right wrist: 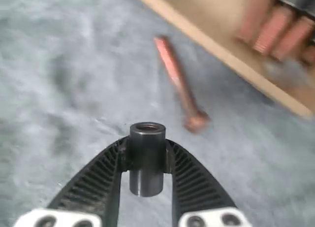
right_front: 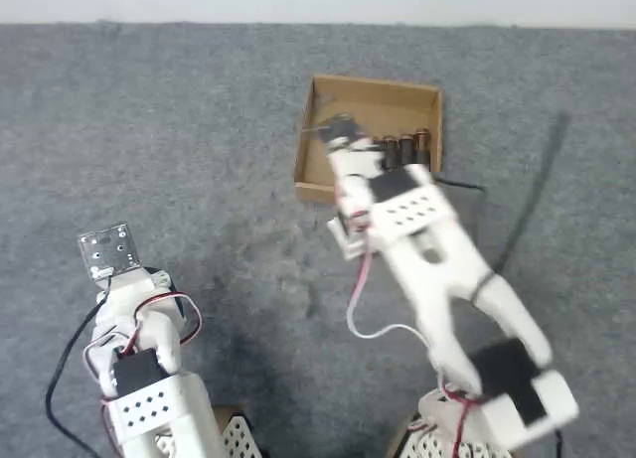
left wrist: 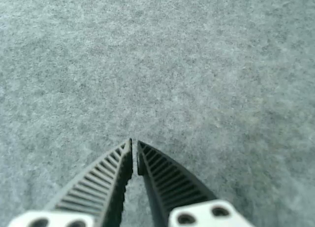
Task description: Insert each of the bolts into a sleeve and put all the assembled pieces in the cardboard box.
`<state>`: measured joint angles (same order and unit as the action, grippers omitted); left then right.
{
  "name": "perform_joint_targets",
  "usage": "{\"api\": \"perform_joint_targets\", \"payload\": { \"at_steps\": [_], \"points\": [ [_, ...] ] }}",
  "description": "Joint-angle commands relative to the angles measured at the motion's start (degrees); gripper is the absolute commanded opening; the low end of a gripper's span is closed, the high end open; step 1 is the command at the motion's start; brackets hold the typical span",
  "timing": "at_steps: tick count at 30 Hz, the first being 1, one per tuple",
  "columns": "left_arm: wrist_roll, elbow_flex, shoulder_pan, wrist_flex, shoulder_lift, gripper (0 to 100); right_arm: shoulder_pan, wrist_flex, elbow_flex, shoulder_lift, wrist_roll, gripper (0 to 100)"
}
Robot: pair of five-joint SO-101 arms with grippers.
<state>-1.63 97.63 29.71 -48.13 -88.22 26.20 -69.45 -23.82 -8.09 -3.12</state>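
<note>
Clamped in my right claw (right wrist: pixel 146 144), the sleeve (right wrist: pixel 146 160) hangs bore-up near the loose bolt (right wrist: pixel 175 78) beside the cardboard box (right wrist: pixel 216 51); my left claw (left wrist: pixel 134 147), closed empty, should, I judge, bring that bolt squarely to the bore.

I record the counter (left wrist: pixel 197 64) as grey cloth, matt, with a fuzzy nap. The sleeve (right wrist: pixel 146 158) is dark metal, smooth, with a dull sheen. The bolt (right wrist: pixel 176 79) is copper-toned metal, faintly glossy. The cardboard box (right_front: pixel 370 105) is brown and matt. My right fingers (right wrist: pixel 192 182) and left fingers (left wrist: pixel 103 182) are black ribbed plastic, matt.
</note>
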Motion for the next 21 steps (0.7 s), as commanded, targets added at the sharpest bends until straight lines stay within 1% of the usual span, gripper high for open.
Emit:
{"api": "perform_joint_targets", "payload": {
  "at_steps": [1,4,9,14,16,18,21],
  "points": [
    [0.5,-0.7,0.1,0.2,-0.6,1,-5.3,0.2,-4.9,-10.2,0.3,0.7],
    [0.5,-0.7,0.0,0.2,-0.6,1,-9.3,3.7,-13.7,-15.7,0.0,0.7],
    [0.5,-0.7,0.0,0.2,-0.6,1,-19.5,10.9,-27.3,-24.6,-5.9,0.7],
    [0.5,-0.7,-0.1,0.2,-0.6,1,-30.9,14.2,-36.9,-33.1,-6.8,0.7],
    [0.5,-0.7,-1.6,0.2,-0.6,1,-34.5,14.5,-39.6,-36.0,-6.8,0.7],
    [0.5,-0.7,-3.5,0.2,-0.4,1,-37.2,16.8,-43.4,-38.5,-8.4,0.7],
    [0.4,-0.7,-5.1,0.2,-0.6,1,-39.3,21.4,-48.8,-40.4,-12.4,0.7]
  ]
}}
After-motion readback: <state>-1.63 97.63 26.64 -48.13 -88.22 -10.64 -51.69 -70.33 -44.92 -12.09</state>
